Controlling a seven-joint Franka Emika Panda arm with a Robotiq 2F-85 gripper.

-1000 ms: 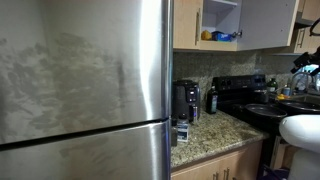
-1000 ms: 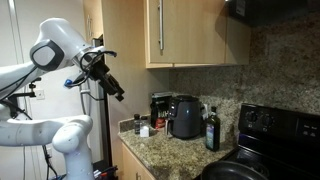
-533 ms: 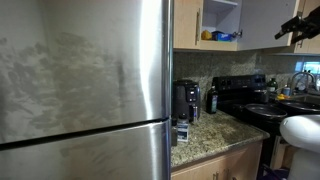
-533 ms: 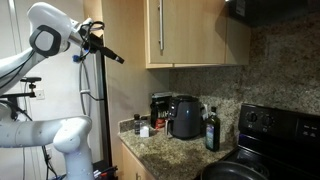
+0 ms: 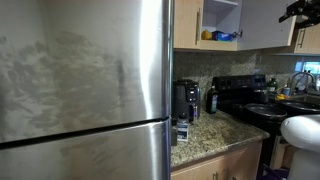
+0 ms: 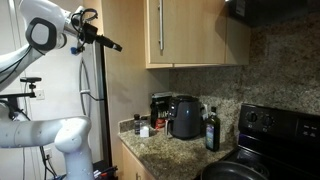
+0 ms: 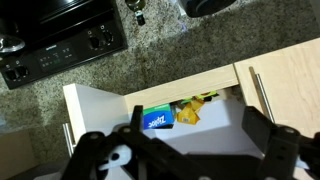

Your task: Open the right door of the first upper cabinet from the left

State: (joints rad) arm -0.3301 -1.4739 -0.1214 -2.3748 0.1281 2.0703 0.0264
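Status: right door stands swung wide off the first upper cabinet, pale inner face showing in an exterior view. We judge the opening done or nearly so (a call from how it sits, nothing measured). The twin door on the cabinet's other half sits flush, its bar handle at the cabinet's middle. That fits, since the task only wants one leaf moved.

The gripper hangs at cabinet height, out past the open door's free edge and apart from it. In the wrist view its fingers are spread wide with nothing between them, so we call it released. No contact with the door handle shows, so nothing is holding the door where it is.

We read the wrist view as upside down: the granite counter and stove, which sit below the cabinet, appear at the top. The camera points back into the cabinet, probably because the arm is high and facing it.

Inside the cabinet, a blue packet and a yellow item sit at the front of the shelf, just beside each other.

In an exterior view the gripper is well out in front of the cabinet. We cannot tell whether the tan panel there is the door's outer face.

Risk, as we see it: an unheld door may drift back toward the cabinet.
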